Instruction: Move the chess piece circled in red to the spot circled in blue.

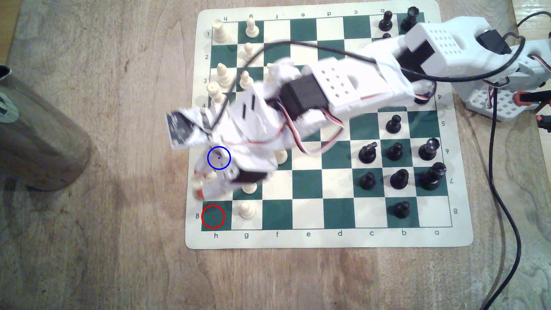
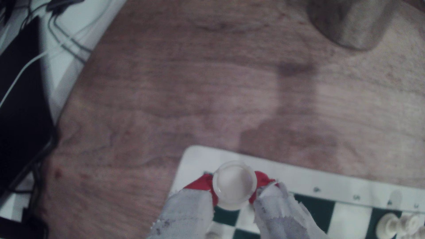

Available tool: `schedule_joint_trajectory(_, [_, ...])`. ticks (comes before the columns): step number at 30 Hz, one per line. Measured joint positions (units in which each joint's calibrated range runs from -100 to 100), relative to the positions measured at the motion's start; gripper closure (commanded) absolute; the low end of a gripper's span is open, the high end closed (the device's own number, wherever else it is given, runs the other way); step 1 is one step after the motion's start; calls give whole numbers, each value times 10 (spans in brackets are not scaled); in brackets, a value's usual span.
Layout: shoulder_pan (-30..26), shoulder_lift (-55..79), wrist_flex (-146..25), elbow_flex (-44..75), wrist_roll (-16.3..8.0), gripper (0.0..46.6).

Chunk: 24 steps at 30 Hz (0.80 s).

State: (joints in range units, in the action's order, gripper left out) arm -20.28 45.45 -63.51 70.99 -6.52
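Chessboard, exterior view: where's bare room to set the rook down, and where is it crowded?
Bare: the red-ringed corner square beside the white pawn, and the bottom-row stretch from that pawn to the black pawn. Crowded: white pieces at the upper left, black pieces at the view's right. The gripper holds the rook.

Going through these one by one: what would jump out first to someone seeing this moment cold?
The white arm stretches across the chessboard, its blurred gripper at the board's edge on the exterior view's left. In the wrist view, red-tipped fingers clamp a cream rook. The red-ringed square sits bare, with the blue ring nearby.
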Motion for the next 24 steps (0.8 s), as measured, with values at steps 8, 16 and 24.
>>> schedule_joint_trajectory(8, [42,0,-6,0,10,463])
schedule_joint_trajectory(16, [46,5,-41,0,16,463])
schedule_joint_trajectory(24, [47,55,-41,5,16,463])
